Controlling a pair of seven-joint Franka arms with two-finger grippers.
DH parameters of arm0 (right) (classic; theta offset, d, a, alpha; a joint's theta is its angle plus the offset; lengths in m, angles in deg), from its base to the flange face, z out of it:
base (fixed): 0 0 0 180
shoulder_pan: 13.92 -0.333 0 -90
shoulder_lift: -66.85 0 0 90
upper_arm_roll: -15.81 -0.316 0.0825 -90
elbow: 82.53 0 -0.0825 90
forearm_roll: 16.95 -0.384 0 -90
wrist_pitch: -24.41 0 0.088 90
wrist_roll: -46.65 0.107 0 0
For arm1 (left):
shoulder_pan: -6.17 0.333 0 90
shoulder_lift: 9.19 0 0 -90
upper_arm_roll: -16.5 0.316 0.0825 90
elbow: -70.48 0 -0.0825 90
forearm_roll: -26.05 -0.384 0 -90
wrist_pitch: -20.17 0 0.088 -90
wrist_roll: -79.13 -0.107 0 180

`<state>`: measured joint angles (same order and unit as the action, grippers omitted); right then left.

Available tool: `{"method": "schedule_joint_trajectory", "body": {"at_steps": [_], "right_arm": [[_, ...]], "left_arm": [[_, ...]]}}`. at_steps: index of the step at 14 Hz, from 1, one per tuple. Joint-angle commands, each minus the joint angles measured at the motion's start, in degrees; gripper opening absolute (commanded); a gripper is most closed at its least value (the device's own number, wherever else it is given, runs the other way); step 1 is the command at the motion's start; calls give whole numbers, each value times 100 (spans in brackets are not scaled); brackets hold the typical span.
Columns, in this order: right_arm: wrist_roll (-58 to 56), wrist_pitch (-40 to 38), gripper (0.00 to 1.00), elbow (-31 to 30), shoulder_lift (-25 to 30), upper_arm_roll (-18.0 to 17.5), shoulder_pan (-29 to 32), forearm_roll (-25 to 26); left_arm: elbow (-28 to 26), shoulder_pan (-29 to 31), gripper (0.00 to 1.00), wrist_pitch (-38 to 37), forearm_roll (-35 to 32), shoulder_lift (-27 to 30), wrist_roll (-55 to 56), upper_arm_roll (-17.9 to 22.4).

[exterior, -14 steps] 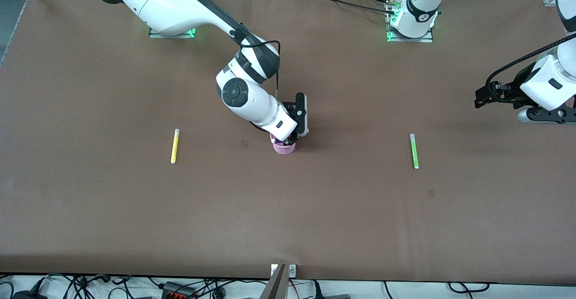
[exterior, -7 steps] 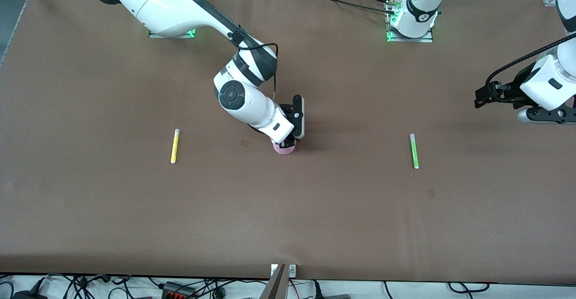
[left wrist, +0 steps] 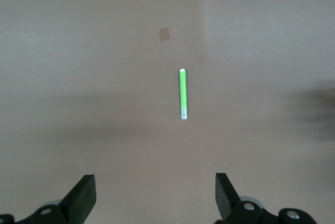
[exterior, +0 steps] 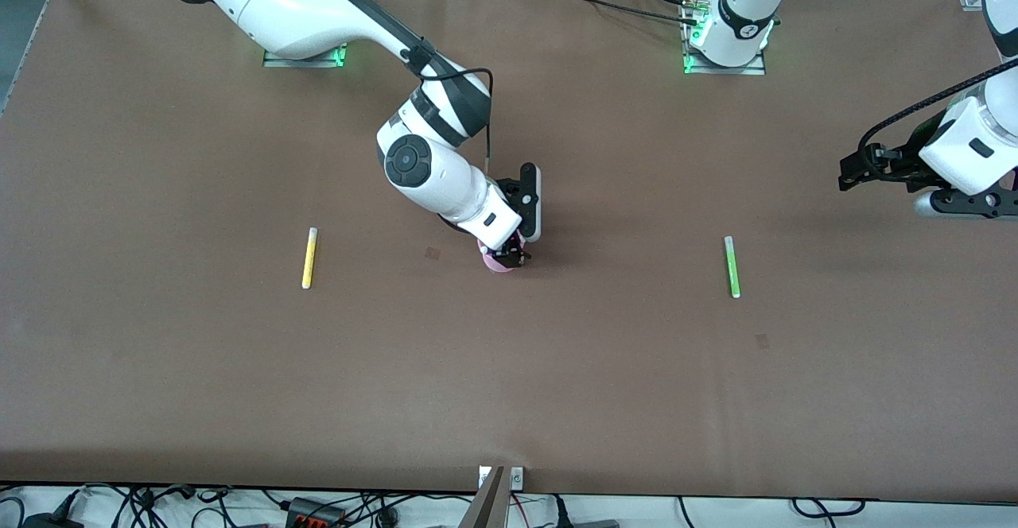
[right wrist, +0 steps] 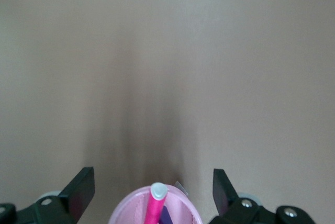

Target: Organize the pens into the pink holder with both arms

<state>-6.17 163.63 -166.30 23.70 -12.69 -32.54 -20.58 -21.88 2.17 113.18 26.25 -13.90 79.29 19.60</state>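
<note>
The pink holder [exterior: 491,262] stands mid-table, and in the right wrist view its rim [right wrist: 128,211] lies between my fingertips. Directly over it, my right gripper [exterior: 514,256] [right wrist: 152,179] is open and grips nothing. A magenta pen [right wrist: 156,203] stands in the holder beside a purple pen [right wrist: 166,214]. A yellow pen [exterior: 308,258] lies toward the right arm's end. A green pen [exterior: 731,266] [left wrist: 182,93] lies toward the left arm's end. My left gripper [exterior: 859,170] [left wrist: 155,190] waits open and empty over the table at that end.
Small dark patches mark the brown tabletop [exterior: 433,253] [exterior: 762,341]. A metal bracket [exterior: 497,480] sits at the table's edge nearest the front camera, with cables below it. The arms' bases [exterior: 724,43] stand along the edge farthest from the front camera.
My right gripper has opened over the holder and let go of the magenta pen, which now stands in the holder. The left arm has not moved.
</note>
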Motion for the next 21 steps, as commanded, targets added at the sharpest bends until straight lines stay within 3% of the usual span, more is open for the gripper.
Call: {"method": "schedule_joint_trajectory", "body": {"at_steps": [1,4,9,13,21], "right_arm": [[455,-586,100,-86,578,-77,147,-111],[1596,-1273,100,-86,957,-59,332,-103],[2810,-1344,100,-95,958,-42,929,-103],[3768,-2405,100,-69,1282,45,1404,3],[5035,-3822,100,274,1626,1353,1431,91]], "left_arm": [[7,-31,100,-99,-81,84,-113,41],[7,-66,100,-169,-81,84,-34,41],[357,-92,100,-591,7,58,27,41],[437,-66,100,-565,15,23,151,33],[-10,-40,100,-223,24,365,-394,24]]}}
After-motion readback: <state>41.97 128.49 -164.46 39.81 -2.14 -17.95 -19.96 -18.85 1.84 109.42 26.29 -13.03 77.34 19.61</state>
